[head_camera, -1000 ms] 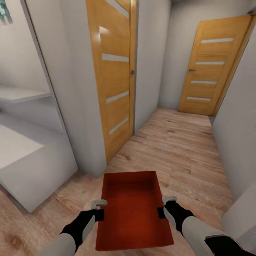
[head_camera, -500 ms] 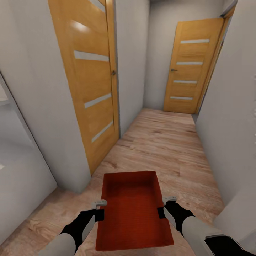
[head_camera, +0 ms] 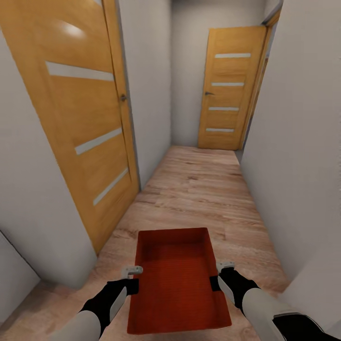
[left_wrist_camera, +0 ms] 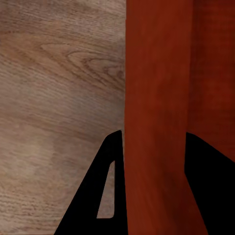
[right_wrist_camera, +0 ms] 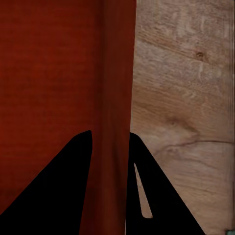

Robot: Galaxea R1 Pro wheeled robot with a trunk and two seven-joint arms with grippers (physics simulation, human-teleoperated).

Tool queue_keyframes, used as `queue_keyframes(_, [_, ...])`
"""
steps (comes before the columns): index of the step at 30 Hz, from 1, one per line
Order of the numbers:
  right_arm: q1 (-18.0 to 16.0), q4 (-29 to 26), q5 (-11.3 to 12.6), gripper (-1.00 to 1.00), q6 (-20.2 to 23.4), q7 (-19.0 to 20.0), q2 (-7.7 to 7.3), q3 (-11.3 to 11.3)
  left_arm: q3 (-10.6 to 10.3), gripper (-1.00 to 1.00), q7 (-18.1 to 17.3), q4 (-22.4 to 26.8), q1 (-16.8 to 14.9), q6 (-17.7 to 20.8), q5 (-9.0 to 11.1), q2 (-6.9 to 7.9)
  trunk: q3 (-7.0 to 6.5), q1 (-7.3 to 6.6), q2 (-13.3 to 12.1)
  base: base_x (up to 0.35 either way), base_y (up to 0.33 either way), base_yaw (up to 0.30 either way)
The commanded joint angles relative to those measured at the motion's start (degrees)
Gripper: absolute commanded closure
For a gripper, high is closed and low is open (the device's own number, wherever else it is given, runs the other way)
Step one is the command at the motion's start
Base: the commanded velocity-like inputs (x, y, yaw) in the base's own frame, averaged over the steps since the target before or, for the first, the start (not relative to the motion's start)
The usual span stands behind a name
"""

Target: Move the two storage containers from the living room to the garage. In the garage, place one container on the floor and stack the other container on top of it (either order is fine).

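A wooden door [head_camera: 78,118] fills the upper left of the frame, set in a grey wall. At lower left, the left gripper [head_camera: 134,279] is clamped on the bin's [head_camera: 177,279] left wall, one finger [left_wrist_camera: 110,191] outside, one inside. The red bin sits at bottom centre, held above the plank floor [head_camera: 199,189]. The right gripper [head_camera: 217,276] pinches its right wall likewise. A second door [head_camera: 227,90] stands at upper right.

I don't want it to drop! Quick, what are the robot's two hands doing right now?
Left gripper: closed on the left wall of the storage container.
Right gripper: closed on its right wall.
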State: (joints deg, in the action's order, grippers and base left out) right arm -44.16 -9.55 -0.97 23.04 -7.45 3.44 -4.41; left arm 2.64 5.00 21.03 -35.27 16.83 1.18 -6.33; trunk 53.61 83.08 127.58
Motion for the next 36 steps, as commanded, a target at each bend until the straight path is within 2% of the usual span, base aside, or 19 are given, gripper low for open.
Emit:
queue_keyframes(1, [0.0,-0.1,-0.3,1.00,0.4,-0.1,-0.01,0.0,0.4,1.00,0.3,0.1,0.0,0.4,-0.6,0.00,0.05,0.03,0.0,0.348,0.000,-0.264])
queue_keyframes(10, [0.0,-0.1,-0.3,1.00,0.4,-0.1,-0.01,0.0,0.4,1.00,0.3,0.1,0.0,0.4,-0.6,0.00,0.05,0.03,0.0,0.348,0.000,-0.257])
queue_keyframes(21, [0.0,-0.1,-0.3,1.00,0.4,-0.1,-0.01,0.0,0.4,1.00,0.3,0.1,0.0,0.4,-0.6,0.00,0.05,0.03,0.0,0.348,0.000,-0.049])
queue_keyframes(32, [0.0,-0.1,-0.3,1.00,0.4,-0.1,-0.01,0.0,0.4,1.00,0.3,0.1,0.0,0.4,-0.6,0.00,0.05,0.03,0.0,0.348,0.000,-0.236])
queue_keyframes(36, [0.0,-0.1,-0.3,1.00,0.4,-0.1,-0.01,0.0,0.4,1.00,0.3,0.1,0.1,0.4,-0.6,0.00,0.05,0.03,0.0,0.348,0.000,-0.085])
